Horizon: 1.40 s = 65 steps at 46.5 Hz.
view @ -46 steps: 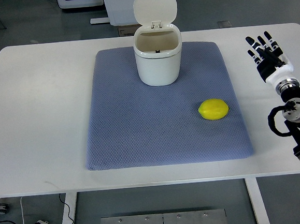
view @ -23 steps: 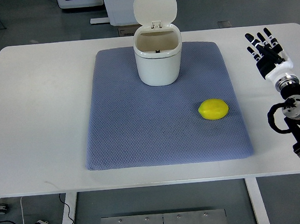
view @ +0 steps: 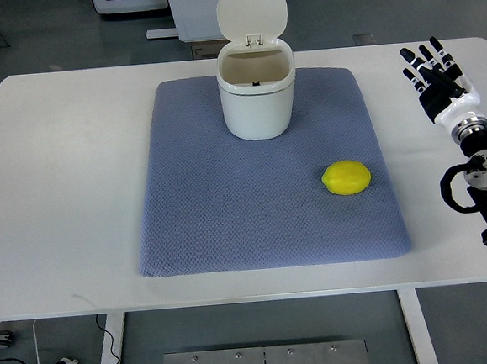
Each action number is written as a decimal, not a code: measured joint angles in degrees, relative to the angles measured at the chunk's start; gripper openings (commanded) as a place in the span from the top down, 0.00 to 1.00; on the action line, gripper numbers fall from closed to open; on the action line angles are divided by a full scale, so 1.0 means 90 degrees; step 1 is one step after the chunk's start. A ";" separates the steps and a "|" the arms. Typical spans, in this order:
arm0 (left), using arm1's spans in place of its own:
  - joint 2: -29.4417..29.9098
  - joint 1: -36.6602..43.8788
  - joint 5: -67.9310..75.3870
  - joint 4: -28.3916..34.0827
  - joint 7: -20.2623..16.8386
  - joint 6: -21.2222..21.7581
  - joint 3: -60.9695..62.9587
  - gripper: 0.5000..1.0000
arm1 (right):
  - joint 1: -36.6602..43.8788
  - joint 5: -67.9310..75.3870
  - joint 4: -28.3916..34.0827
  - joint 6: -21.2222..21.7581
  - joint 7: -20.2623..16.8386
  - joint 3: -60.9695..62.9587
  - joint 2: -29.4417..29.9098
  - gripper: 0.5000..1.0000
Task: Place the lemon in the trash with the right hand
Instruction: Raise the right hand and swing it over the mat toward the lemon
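White rectangular table (view: 60,205) is filling most of the view. Blue-grey woven fabric mat (view: 229,208) is lying on it, centred. Small white plastic trash bin (view: 257,96) is standing upright on the mat at 12 o'clock from mat centre, touching the far edge zone; its hinged white lid (view: 251,13) is standing open behind the opening. Yellow oval lemon (view: 346,177) is lying on the mat at about 4 o'clock from the bin, well apart from it, near the mat's right edge. Black-and-white robot right hand (view: 436,74) is hovering over bare table at 2 o'clock from the lemon, off the mat, well apart from both.
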 measured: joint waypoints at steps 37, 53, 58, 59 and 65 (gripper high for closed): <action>0.0000 -0.0001 0.0000 0.0003 -0.0003 -0.0002 0.0000 0.00 | 0.1589 -0.0009 -0.0001 0.0330 0.0862 -0.4435 -0.2040 0.00; 0.0000 0.0001 0.0000 0.0003 0.0001 -0.0002 0.0000 0.00 | 0.1877 -0.0020 0.0079 0.0643 0.0892 -0.5307 -0.2290 0.00; 0.0000 0.0000 -0.0001 0.0002 0.0002 -0.0002 0.0000 0.00 | 0.2100 -0.0051 0.0270 0.0795 0.1017 -0.5745 -0.2415 0.00; 0.0000 -0.0002 0.0000 0.0002 0.0002 -0.0002 0.0000 0.00 | 0.2171 -0.0061 0.0326 0.0798 0.1033 -0.5859 -0.2437 0.00; 0.0000 0.0000 -0.0001 0.0003 0.0001 0.0000 0.0000 0.00 | 0.2540 -0.0108 0.0588 0.0800 0.1053 -0.6507 -0.2647 0.00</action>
